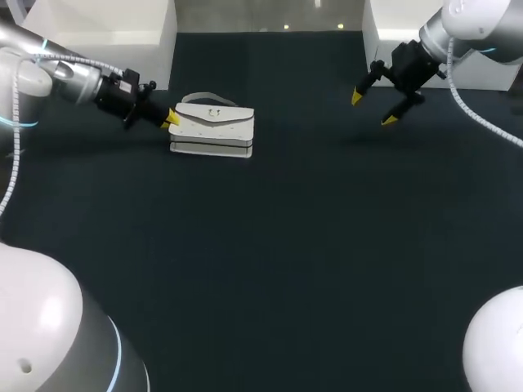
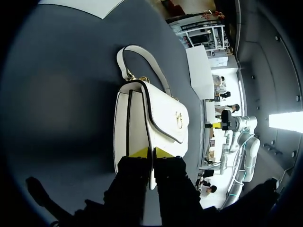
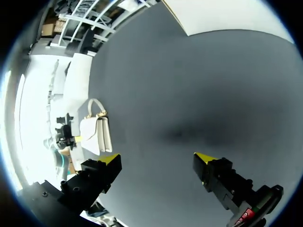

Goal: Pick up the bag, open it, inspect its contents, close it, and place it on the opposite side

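- My left pincer (image 1: 170, 119) lies low over the dark table (image 1: 286, 245), at the left end of the white bag (image 1: 214, 126).
- My left wrist view shows what the head view cannot. The two yellow tips are drawn narrow, and a thin white edge of the bag's near end is nipped between them, with a finger on either side.
- The bag lies flat on the table's far left part, with its flap on top.
- From the left wrist I see the flap's dark piping, a small gold clasp (image 2: 179, 118) and the strap (image 2: 142, 52) looping out from the bag's far end. In the head view the strap is only a pale arc behind the bag.
- My right pincer (image 1: 372, 109) hangs above the table's far right part, well apart from the bag. Its fingers are spread wide and grip nothing.
- In my right wrist view only bare table shows between the spread tips. The bag (image 3: 97, 132) is small and far off beyond one finger, with my left pincer (image 3: 71, 137) against its end.
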`<state>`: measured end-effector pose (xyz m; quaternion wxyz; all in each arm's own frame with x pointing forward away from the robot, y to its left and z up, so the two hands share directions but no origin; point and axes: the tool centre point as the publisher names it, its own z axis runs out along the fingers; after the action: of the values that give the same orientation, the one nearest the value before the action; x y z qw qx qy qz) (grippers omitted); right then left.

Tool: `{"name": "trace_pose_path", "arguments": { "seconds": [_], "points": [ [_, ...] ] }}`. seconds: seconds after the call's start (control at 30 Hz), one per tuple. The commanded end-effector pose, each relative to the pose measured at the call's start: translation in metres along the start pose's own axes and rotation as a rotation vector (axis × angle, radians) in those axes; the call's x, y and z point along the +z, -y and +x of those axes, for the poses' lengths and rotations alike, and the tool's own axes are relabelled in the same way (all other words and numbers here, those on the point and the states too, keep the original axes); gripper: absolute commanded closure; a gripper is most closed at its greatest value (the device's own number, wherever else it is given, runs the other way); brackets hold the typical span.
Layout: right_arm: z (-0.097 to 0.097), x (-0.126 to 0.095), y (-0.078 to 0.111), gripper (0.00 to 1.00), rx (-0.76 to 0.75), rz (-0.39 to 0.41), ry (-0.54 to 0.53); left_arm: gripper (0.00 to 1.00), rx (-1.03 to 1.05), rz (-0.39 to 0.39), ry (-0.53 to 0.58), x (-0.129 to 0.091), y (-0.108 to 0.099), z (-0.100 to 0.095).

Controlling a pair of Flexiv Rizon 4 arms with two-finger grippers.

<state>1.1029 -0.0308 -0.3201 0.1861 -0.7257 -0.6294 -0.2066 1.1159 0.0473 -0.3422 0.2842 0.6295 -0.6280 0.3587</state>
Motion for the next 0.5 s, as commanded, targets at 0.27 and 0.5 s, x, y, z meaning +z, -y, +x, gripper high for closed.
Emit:
{"name": "trace_pose_path", "arguments": {
  "seconds": [0.27, 0.5],
  "points": [
    [-0.019, -0.039, -0.002, 0.0, -0.079, -0.085, 0.229, 1.0, 0.048, 0.041, 0.077, -0.058, 0.013, -0.029],
    [-0.033, -0.055, -0.008, 0.0, -0.099, -0.128, 0.344, 1.0, 0.073, 0.053, 0.065, -0.091, 0.022, -0.055]
  ]
}}
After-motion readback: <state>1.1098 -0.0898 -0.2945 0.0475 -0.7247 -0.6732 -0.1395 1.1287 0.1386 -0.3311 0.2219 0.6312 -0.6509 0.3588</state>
